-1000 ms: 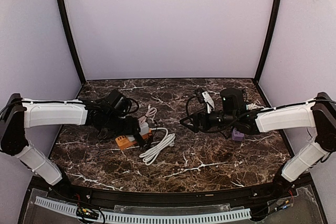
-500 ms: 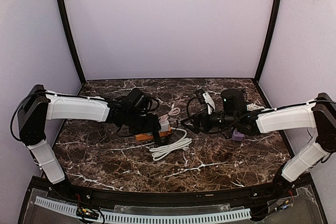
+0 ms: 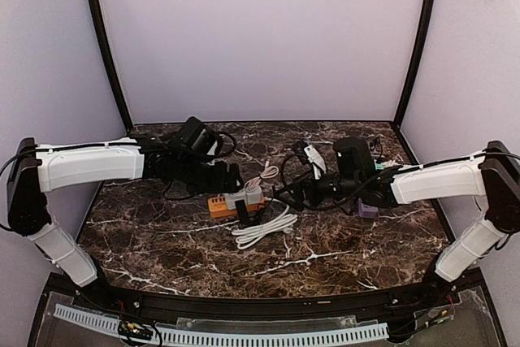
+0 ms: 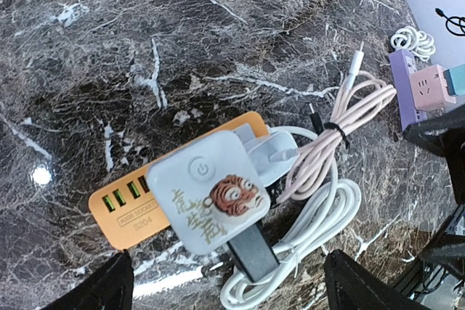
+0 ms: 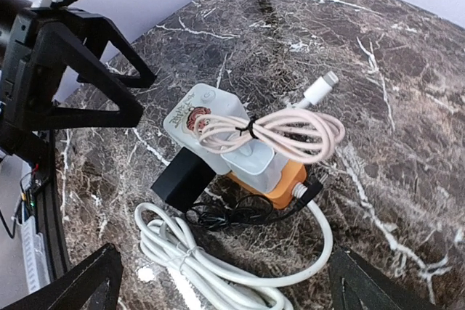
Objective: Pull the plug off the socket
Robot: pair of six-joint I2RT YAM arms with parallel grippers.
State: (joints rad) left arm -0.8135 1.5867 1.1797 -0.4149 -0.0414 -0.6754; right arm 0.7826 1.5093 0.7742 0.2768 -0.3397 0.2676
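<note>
My left gripper (image 3: 230, 176) hangs just behind the orange socket strip (image 4: 129, 207) on the marble table (image 4: 87, 49), its jaws spread wide with nothing between them. The white plug (image 4: 207, 201), printed with a tiger face and gold lettering, sits seated in the top face of the strip and covers its middle. In the left wrist view it lies squarely between my open fingers (image 4: 98, 292). A smaller white adapter (image 4: 270, 156) is plugged in at the strip's right end, touching the plug, and a bundled pink cable (image 4: 341, 125) rests against it. A black plug (image 5: 182, 179) touches the strip's near side, and a coiled white cable (image 3: 264, 229) lies just in front of the strip. My right gripper (image 3: 286, 193) waits near the strip's right end, jaws likewise wide apart and empty. A purple power block (image 4: 414, 92) lies well to the right of the strip.
</note>
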